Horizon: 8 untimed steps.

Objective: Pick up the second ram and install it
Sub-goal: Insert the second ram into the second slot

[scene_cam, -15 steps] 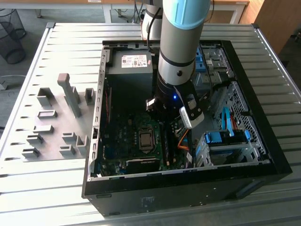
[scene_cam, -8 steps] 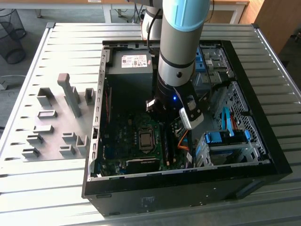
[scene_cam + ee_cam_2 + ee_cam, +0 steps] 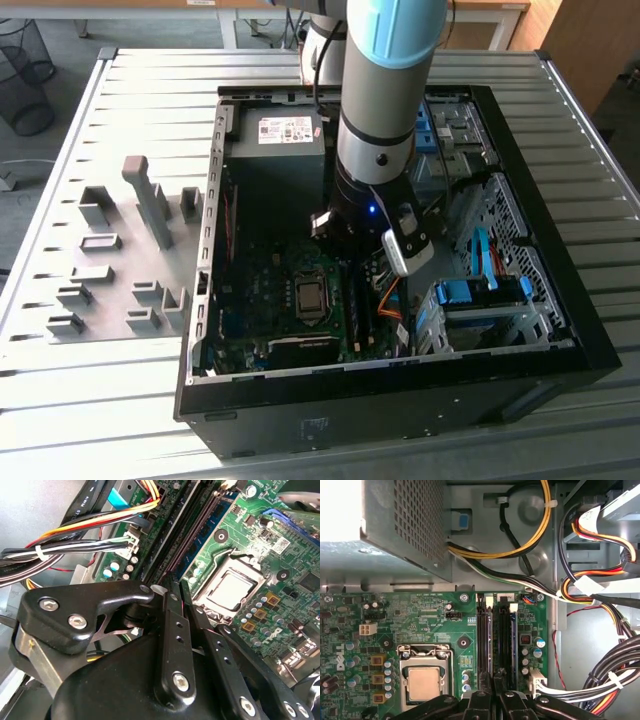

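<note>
Gripper (image 3: 179,587) (image 3: 495,687): jaws drawn almost together, only a thin gap left, and they pinch the top edge of the second ram (image 3: 212,522) (image 3: 490,640). The ram stands upright on edge in a long slot on the motherboard (image 3: 445,625), its blue face toward the CPU (image 3: 231,587) (image 3: 423,684); how deep it sits in the slot I cannot tell. The CPU lies under its metal frame, near the slot. On the slot's other side, bundles of yellow, orange, red and black cables (image 3: 590,585) run along the case wall. The perforated grey power supply (image 3: 405,525) (image 3: 280,140) is at the end of the board beyond the slots. In the exterior view the arm (image 3: 385,60) reaches straight down into the open black case (image 3: 400,410), which lies on its side. The case rests on a table (image 3: 100,400) of grey metal slats. To the exterior view's left of the case, a flat grey fixture plate (image 3: 120,250) with raised blocks lies on the same table. Room: grey floor, a black wire bin (image 3: 25,75) at the far left, wooden furniture (image 3: 590,40) at the far right.
</note>
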Tool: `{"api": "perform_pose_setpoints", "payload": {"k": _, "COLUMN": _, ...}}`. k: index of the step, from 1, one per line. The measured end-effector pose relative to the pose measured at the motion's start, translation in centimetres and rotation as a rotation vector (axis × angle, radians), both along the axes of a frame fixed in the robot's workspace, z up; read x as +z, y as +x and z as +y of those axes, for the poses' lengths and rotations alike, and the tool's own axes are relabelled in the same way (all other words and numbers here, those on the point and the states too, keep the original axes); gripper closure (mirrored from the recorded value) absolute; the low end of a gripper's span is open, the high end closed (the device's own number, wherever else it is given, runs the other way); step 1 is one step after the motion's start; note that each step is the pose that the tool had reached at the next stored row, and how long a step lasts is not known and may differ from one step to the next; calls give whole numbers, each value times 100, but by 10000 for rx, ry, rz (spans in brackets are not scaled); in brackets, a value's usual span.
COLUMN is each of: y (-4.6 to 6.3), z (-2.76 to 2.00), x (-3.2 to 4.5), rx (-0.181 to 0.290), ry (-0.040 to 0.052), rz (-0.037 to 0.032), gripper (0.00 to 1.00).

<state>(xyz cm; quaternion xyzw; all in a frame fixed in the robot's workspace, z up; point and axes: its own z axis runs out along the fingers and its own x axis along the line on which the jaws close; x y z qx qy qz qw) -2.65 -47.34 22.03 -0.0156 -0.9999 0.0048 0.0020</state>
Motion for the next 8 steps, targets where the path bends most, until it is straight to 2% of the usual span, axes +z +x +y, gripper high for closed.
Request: {"api": "perform_pose_setpoints", "payload": {"k": 8, "y": 5, "z": 0, "x": -13, "rx": 6, "ry": 4, "rz": 1, "gripper": 87}}
